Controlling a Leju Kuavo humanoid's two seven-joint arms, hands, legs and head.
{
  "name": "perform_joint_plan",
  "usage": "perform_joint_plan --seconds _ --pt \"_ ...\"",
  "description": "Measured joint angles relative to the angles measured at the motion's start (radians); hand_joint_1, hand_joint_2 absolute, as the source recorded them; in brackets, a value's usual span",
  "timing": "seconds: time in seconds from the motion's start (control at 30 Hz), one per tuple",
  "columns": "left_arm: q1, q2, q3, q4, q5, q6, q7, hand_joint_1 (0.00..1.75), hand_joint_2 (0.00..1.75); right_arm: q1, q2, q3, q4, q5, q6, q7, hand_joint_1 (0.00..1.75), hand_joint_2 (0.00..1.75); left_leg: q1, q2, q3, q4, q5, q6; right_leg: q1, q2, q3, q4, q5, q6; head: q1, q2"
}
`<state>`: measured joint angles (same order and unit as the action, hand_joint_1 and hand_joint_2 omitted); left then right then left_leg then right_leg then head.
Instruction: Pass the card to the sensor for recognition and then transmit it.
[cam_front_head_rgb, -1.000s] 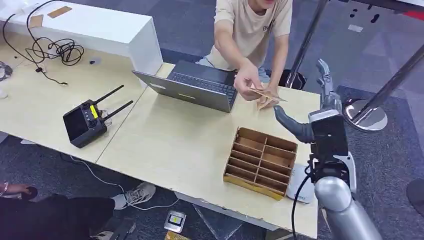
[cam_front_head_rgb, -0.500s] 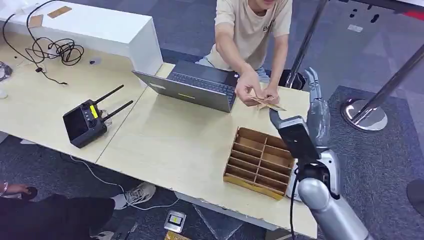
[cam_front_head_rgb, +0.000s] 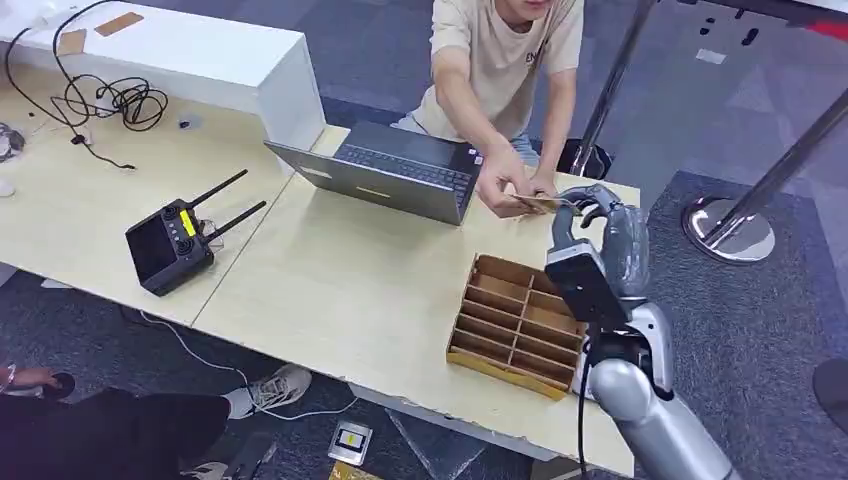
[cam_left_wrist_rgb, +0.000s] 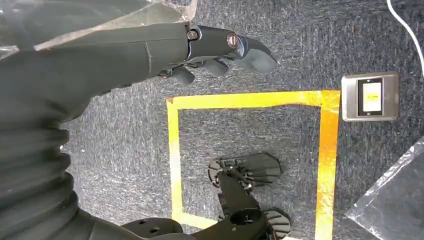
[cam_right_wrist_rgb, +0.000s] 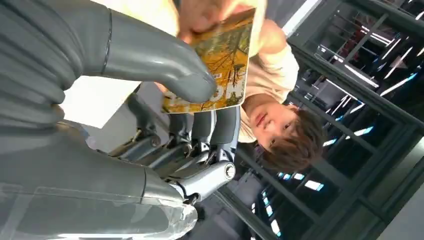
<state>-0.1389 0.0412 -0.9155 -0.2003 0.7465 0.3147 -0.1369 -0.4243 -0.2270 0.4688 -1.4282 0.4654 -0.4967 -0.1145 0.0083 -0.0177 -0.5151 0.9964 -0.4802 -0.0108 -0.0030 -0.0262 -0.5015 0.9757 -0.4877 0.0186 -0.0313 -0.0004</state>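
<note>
The right hand (cam_front_head_rgb: 600, 215) is raised just behind the cardboard organizer (cam_front_head_rgb: 520, 322) on the table (cam_front_head_rgb: 350, 290), and its thumb and fingers (cam_right_wrist_rgb: 210, 130) pinch the card (cam_right_wrist_rgb: 222, 65). A person's hand (cam_front_head_rgb: 505, 180) also holds this card from the far side. The left hand (cam_left_wrist_rgb: 220, 47) hangs over the carpet with fingers open, holding nothing.

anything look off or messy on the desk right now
Nothing is spilled or damaged. The one untidy spot is the black cable, lying in a loose tangle at the far left of the table. The organizer sits straight near the front edge.
</note>
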Motion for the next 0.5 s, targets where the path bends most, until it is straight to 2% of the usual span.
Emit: perform_joint_plan --seconds 0.5 --pt "-0.001 0.000 -0.002 0.000 -0.002 0.003 0.000 0.00 1.75 0.006 0.000 0.001 0.003 -0.041 0.003 -0.018 1.75 1.75 0.000 0.000 0.000 0.000 0.000 0.000 0.000 0.000 0.000 0.000 0.000 0.000 0.000 0.000"
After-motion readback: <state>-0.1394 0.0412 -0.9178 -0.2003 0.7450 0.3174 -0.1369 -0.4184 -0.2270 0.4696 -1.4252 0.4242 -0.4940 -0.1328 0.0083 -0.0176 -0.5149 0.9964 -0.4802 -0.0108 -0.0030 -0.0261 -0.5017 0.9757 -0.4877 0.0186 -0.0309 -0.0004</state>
